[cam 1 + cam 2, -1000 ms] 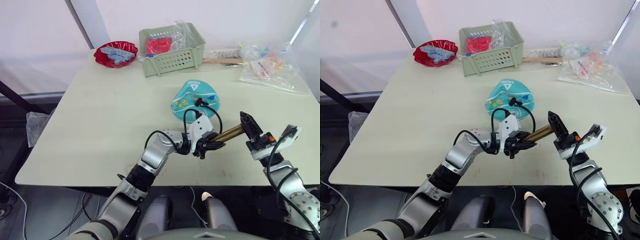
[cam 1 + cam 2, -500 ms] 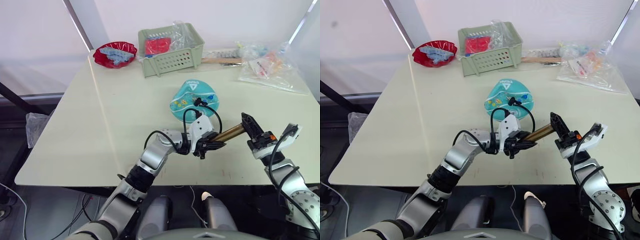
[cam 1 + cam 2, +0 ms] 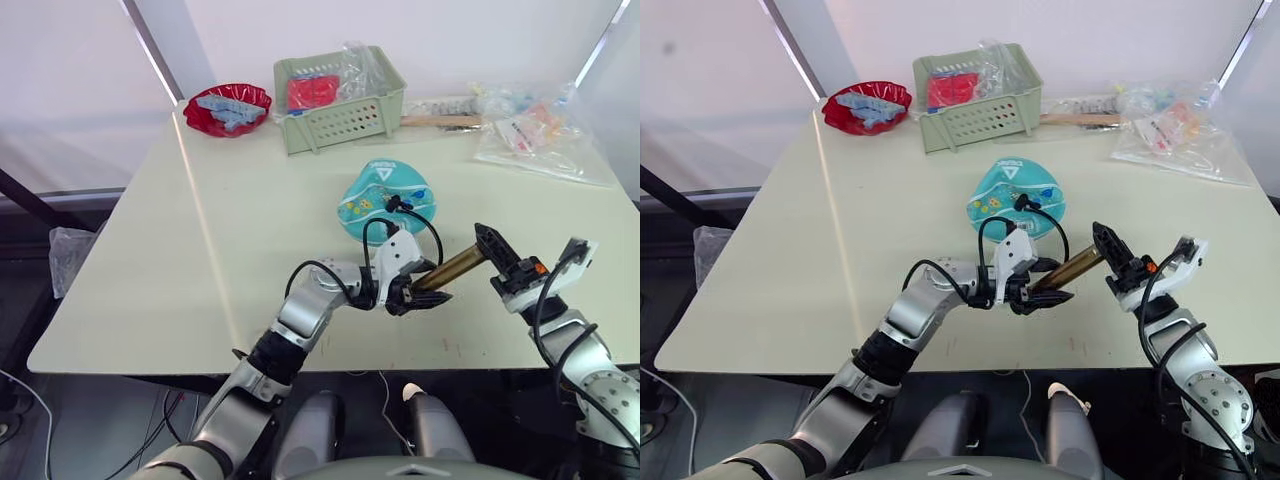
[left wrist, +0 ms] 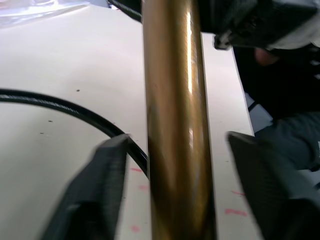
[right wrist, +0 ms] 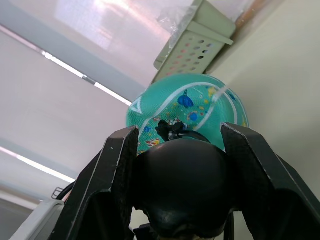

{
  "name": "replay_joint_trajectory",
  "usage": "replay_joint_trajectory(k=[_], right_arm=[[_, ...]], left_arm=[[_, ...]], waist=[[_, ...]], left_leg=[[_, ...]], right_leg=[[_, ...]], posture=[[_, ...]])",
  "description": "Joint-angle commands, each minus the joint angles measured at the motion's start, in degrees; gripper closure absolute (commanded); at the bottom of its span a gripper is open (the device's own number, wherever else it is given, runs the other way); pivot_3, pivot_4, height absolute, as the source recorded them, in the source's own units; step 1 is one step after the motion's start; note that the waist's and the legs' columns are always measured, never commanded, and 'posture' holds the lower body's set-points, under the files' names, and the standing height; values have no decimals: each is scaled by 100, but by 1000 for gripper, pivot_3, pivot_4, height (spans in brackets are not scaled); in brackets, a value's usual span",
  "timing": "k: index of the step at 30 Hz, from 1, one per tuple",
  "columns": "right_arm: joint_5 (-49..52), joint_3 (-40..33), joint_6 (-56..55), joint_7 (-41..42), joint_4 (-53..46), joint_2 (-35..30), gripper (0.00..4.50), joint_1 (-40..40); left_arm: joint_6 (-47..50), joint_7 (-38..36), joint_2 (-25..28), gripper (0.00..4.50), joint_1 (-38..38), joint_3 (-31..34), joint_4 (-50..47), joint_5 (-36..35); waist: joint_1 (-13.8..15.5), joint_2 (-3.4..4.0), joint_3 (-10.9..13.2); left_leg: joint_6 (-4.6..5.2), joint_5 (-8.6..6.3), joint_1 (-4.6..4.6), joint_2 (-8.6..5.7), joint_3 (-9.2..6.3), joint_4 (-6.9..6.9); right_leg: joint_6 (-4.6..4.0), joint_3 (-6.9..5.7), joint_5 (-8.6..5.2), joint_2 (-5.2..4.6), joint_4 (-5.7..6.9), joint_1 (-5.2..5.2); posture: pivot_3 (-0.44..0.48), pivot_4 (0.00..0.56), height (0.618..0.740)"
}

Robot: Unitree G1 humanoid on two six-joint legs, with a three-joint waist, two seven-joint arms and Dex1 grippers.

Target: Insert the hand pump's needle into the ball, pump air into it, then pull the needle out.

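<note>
You are in the pumping step: the ball (image 3: 386, 203) sits on the worktop (image 3: 200, 250) near its middle, looking soft and partly flattened, with the black hose (image 3: 400, 215) looping from its top down to the hand pump (image 3: 452, 267). The needle itself is too small to make out, but the hose fitting sits at the ball's surface, so judge it inserted. Your left pincer (image 3: 418, 296) straddles the brass barrel, its fingers (image 4: 102, 190) apart on either side and not clearly clamped. Your right pincer (image 3: 497, 259) is closed around the black handle end (image 5: 182, 187). Next, open the left pincer and draw it back from the barrel, carrying the pump with the right without tugging the hose.
</note>
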Motion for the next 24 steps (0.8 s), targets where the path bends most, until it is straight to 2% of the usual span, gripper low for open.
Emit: replay_joint_trajectory(k=[1, 8, 13, 24], right_arm=[[-53, 58, 90, 80, -554, -295, 2408, -306], [-631, 262, 321, 376, -747, -1094, 2408, -792], [-1730, 801, 308, 1201, -962, -1882, 2408, -1071], [-2998, 1302, -57, 1953, -1096, -1865, 2408, -1124]], left_arm=[[237, -416, 240, 42, -71, 136, -556, -411], [381, -703, 868, 42, -128, 167, -723, -473], [185, -758, 1138, 42, -154, 0, -393, -260], [-27, -666, 974, 42, 42, -167, 92, -17]], waist=[[-42, -1, 0], [-43, -4, 2], [-40, -7, 4], [-34, -28, 16]], left_leg=[[0, 0, 0, 2, 0, 0], [0, 0, 1, 6, 2, 0], [0, 0, -3, 5, 10, 0], [0, 0, -7, 13, 11, 0]], right_leg=[[-1, 1, 0, 1, 2, -1], [-1, 4, -3, 7, 4, -3], [1, 10, -2, 7, 3, -10], [1, 12, -2, 9, 3, -13]], posture=[[0, 150, 737], [0, 150, 737], [0, 150, 737], [0, 150, 737]])
